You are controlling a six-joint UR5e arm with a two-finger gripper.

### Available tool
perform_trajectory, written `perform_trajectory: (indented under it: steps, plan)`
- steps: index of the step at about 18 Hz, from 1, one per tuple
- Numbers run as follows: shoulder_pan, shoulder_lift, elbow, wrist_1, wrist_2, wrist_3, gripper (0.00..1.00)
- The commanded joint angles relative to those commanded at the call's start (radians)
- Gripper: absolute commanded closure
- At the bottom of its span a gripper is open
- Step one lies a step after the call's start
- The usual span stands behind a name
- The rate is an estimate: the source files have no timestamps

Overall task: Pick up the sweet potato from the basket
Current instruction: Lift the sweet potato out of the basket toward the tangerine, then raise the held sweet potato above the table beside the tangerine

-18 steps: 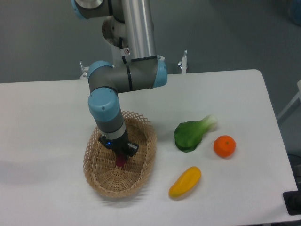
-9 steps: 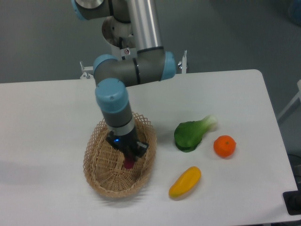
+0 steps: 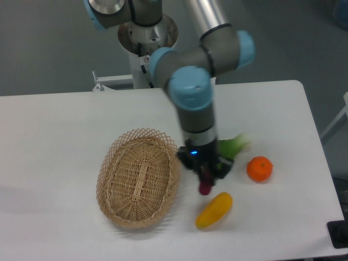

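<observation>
The sweet potato (image 3: 205, 187) is seen as a small magenta tip hanging below the gripper (image 3: 205, 179), whose fingers are pinched onto its upper end. It is held clear of the basket (image 3: 138, 185), to the basket's right, above the bare table (image 3: 65, 130) and just above the upper end of the yellow fruit (image 3: 214, 210). No contact with that fruit can be made out. The basket is shown with nothing inside it. Behind the gripper a leafy green vegetable (image 3: 235, 147) is partly hidden by the arm, and an orange (image 3: 259, 168) lies further right, apart from the rest. The pick is judged to be essentially done: the tuber is out of the basket and gripped. Nothing further is asked by the task except that the hold be kept secure.
</observation>
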Motion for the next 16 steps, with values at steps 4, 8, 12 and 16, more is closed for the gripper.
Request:
perform_trajectory:
  steps: [4,8,12,16]
  plan:
    - [0.097,-0.006,0.051,-0.052,-0.048,0.140,0.70]
    - [0.144,-0.020,0.063,-0.054,-0.049,0.230,0.70]
    - [0.154,-0.020,0.063,-0.054,-0.051,0.246,0.70]
    - [0.152,-0.017,0.055,-0.054,-0.051,0.246,0.70]
